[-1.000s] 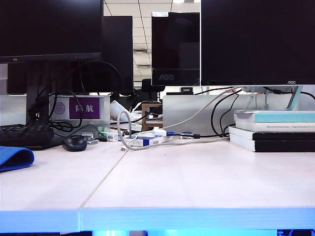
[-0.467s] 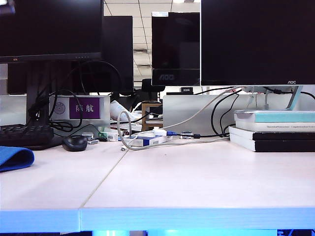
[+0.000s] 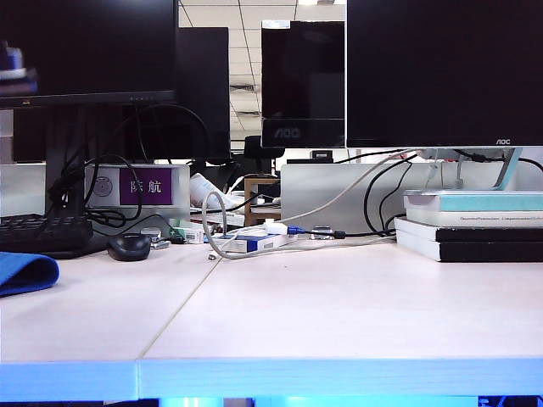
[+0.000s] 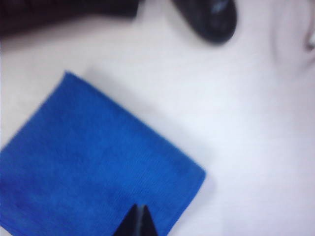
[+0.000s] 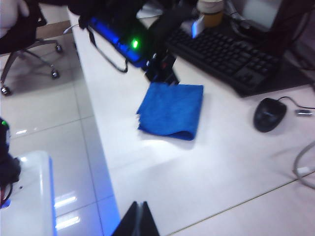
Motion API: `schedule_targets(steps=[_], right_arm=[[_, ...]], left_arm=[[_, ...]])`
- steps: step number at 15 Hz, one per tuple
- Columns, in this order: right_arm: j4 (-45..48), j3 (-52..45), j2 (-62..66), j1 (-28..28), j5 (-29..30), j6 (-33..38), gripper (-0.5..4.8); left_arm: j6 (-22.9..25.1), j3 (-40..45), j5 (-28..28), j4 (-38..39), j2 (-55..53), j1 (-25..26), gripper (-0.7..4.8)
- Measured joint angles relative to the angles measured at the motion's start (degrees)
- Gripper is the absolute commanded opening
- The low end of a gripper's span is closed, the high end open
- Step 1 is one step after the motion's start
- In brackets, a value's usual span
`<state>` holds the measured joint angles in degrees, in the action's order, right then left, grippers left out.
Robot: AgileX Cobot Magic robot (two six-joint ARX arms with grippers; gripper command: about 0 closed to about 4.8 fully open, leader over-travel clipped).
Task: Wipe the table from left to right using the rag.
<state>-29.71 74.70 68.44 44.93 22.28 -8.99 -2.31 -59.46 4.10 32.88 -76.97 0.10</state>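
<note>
The blue rag [image 3: 25,273] lies flat on the pale table [image 3: 339,305] at its far left end, in front of the keyboard. In the left wrist view the rag [image 4: 93,162] fills much of the picture, and my left gripper [image 4: 139,216] is shut over it near one edge; whether it touches the cloth I cannot tell. The right wrist view shows the rag [image 5: 172,110] with the left arm [image 5: 162,64] hanging over its far edge. My right gripper [image 5: 139,211] is shut with nothing in it, above the table's front edge and well apart from the rag.
A black keyboard [image 5: 231,54] and a black mouse [image 5: 269,114] sit just behind and beside the rag. Cables and small boxes [image 3: 254,237] lie mid-table at the back. Stacked books [image 3: 471,225] stand at the back right, under the monitors. An office chair [image 5: 29,44] stands off the table's left end.
A blurred part of the left arm has come into the exterior view's upper left corner and sunk lower. The rag has not moved.
</note>
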Motion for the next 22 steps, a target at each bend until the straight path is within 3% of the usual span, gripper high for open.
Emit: schedule_targets(steps=[4, 6, 18, 22], right_arm=[[0.24, 0.00, 0.04, 0.00, -0.04, 0.00, -0.04], [0.24, 0.00, 0.04, -0.04, -0.07, 0.02, -0.04], [0.22, 0.00, 0.04, -0.02, -0.07, 1.95, -0.04], [0.22, 0.00, 0.04, -0.02, -0.07, 2.56, -0.04]], left_arm=[[0.13, 0.00, -0.70, 2.14, -6.60, 0.00, 0.09], [0.09, -0.02, -2.23, 1.60, -9.46, 0.00, 1.32], [0.09, -0.50, -7.76, -3.85, -17.07, 0.52, 1.35], [0.09, -0.55, -7.72, -4.55, -20.57, 2.82, 1.35]])
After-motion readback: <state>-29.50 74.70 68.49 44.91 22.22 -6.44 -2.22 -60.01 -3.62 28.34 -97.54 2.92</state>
